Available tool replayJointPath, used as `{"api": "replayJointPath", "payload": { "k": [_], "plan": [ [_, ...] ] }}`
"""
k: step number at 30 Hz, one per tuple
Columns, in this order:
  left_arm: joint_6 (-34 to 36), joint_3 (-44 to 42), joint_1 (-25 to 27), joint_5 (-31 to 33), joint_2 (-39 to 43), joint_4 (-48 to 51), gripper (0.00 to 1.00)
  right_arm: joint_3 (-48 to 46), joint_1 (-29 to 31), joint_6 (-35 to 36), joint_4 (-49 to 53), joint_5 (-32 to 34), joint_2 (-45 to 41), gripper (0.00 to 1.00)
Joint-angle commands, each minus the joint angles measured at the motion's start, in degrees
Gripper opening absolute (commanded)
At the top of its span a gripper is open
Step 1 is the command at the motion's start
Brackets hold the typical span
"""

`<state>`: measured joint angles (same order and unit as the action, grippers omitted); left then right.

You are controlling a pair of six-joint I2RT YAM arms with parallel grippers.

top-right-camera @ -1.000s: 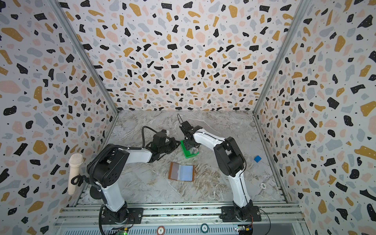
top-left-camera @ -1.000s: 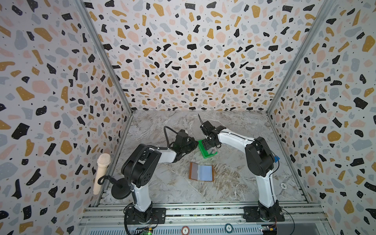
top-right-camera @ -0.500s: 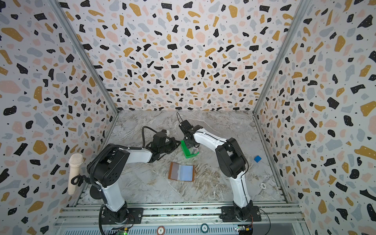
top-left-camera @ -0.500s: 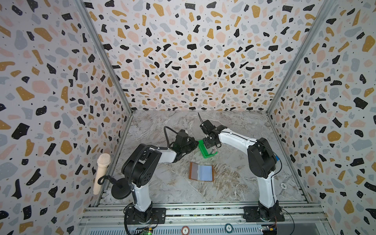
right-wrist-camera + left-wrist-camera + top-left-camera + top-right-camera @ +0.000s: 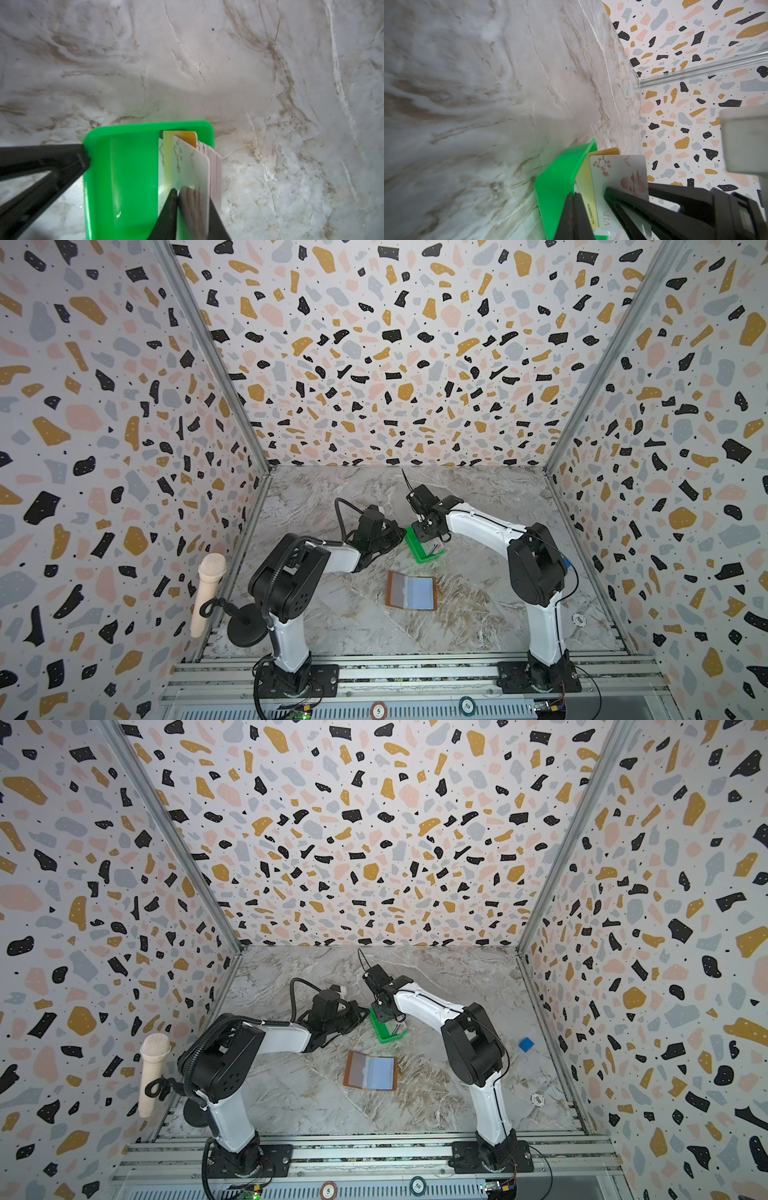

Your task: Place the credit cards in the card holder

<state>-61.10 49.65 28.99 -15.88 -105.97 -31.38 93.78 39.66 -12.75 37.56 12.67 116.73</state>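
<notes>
The white blossom-printed plastic card, clamped in the right gripper, should be drawn straight up from the credit cards inside the small green plastic tray, braced at its corner by the shut left gripper, toward the tan leather-like card holder laid open near that tray.

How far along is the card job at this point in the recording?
Done: nothing yet; the card holder lies open, its sleeves looking empty. In hand: the left hand pinches the green tray wall while the right hand grips a white card standing in it. Left: lift that card out, sleeve it, then the other cards in the tray.
</notes>
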Motion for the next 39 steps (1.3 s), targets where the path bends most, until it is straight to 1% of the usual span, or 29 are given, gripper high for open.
{"api": "replayJointPath", "payload": {
  "k": [1, 2, 4, 10, 15, 21, 24, 29, 31, 35, 37, 39],
  "plan": [
    [1.2, -0.3, -0.2, 0.1, -1.1, -0.7, 0.00, -1.0, -0.6, 0.0, 1.1, 0.4, -4.1, 0.13],
    [1.3, -0.3, -0.1, 0.0, -1.2, -0.6, 0.00, -1.3, -0.7, 0.0, 0.8, -0.1, -4.3, 0.10],
    [1.4, 0.0, -0.2, -0.1, -1.3, -0.5, 0.00, -1.9, -1.0, 0.1, 0.1, -1.7, -4.8, 0.00],
    [1.7, 0.4, -0.2, -0.7, -1.6, -0.4, 0.00, -4.2, -2.1, 0.1, -2.0, -5.1, -6.8, 0.00],
    [1.5, 0.7, -0.2, -1.4, -2.0, -0.9, 0.00, -6.6, -3.9, -1.0, -4.0, -10.7, -8.0, 0.00],
    [2.0, 1.6, -0.2, -2.7, -2.0, -1.2, 0.00, -8.4, -4.6, -0.4, -5.7, -12.7, -10.7, 0.00],
    [2.2, 1.4, -0.7, -3.2, -0.7, -2.2, 0.03, -8.7, -4.6, 0.0, -6.2, -13.2, -12.1, 0.00],
    [3.5, 1.5, -1.7, -4.5, 1.3, -2.4, 0.04, -8.6, -4.8, 0.4, -6.1, -13.4, -13.0, 0.00],
    [3.1, 0.0, -2.4, -5.3, 2.9, -4.3, 0.06, -8.6, -4.8, 0.4, -6.1, -13.2, -14.6, 0.00],
    [2.7, -3.0, -4.0, -8.2, 7.2, -9.6, 0.13, -8.9, -4.9, 0.5, -7.8, -14.5, -19.6, 0.00],
    [2.1, -4.7, -4.5, -9.9, 9.3, -14.0, 0.18, -9.0, -5.1, 0.8, -8.9, -16.6, -21.6, 0.00],
    [0.9, -6.3, -4.8, -11.6, 11.0, -19.2, 0.22, -9.4, -5.7, 0.8, -10.6, -20.3, -23.4, 0.00]
  ]
}}
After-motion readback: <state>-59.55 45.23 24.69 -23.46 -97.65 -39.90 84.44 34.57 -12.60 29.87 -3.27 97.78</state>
